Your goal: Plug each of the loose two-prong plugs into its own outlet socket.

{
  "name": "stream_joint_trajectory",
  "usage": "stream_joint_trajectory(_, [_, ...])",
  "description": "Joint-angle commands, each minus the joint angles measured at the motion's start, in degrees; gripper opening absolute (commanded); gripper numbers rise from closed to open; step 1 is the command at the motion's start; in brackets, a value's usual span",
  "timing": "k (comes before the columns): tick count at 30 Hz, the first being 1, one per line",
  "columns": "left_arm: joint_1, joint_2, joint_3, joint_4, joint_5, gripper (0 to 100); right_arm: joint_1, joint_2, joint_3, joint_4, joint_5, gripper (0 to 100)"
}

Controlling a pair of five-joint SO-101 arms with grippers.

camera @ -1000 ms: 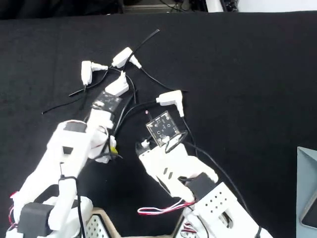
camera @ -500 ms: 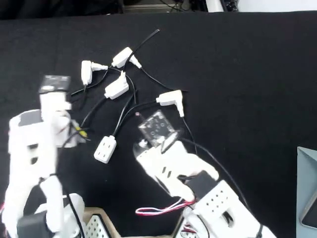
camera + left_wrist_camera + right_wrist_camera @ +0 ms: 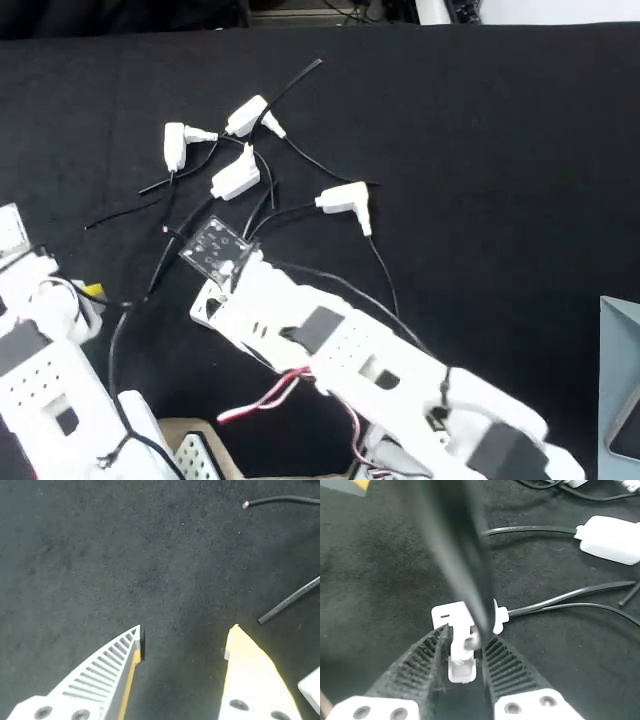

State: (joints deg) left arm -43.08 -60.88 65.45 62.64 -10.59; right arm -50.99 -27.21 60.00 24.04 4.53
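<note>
Five white cord pieces sit on the black bench (image 3: 480, 140). Four of them lie loose in a cluster at the far side: the far-left piece (image 3: 175, 143), the top piece (image 3: 250, 115), the middle piece (image 3: 237, 178) and the angled piece (image 3: 345, 200). Each trails a thin black cord; I cannot tell plug from socket on all of them. The fifth piece, an outlet socket (image 3: 451, 616), lies nearer the arms.

There are two arms and two claws. The right claw (image 3: 466, 637) is clamped on a white plug above the outlet socket, one ribbed finger close against either side. The left claw (image 3: 185, 635) hangs with its fingers well apart over bare bench, holding nothing, with two loose cord tips (image 3: 280, 500) lying near.

A black cord (image 3: 330, 285) is draped over the right arm (image 3: 330, 340). In the right wrist view the cord crosses just in front of the camera and hides part of the socket. A grey box (image 3: 620, 380) stands at the bench's right edge, well apart from the cords.

Half a second ago the socket lay uncovered beside the right arm. That arm has since swung left over it. The left arm (image 3: 35, 370) has drawn back to the bench's near-left corner. The four loose pieces have not shifted.
</note>
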Motion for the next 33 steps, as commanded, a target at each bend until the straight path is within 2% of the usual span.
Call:
stream_joint_trajectory(1, [-0.6,-1.8,2.8,-3.9,1.8,28,-1.1,3.9,-4.7,-3.5,2.7,1.2])
stream_joint_trajectory(7, [-2.8,-1.9,4.5,-5.0,2.1,27,-2.3,8.7,-6.3,-7.9,3.8,1.2])
stream_joint_trajectory(19, [-2.5,-1.9,5.6,-5.0,1.9,27,-4.1,14.5,-6.5,-16.2,3.9,1.2])
stream_joint_trajectory(33, [-2.5,-1.9,5.6,-4.8,1.8,27,-3.9,14.9,-1.5,-16.6,3.8,1.2])
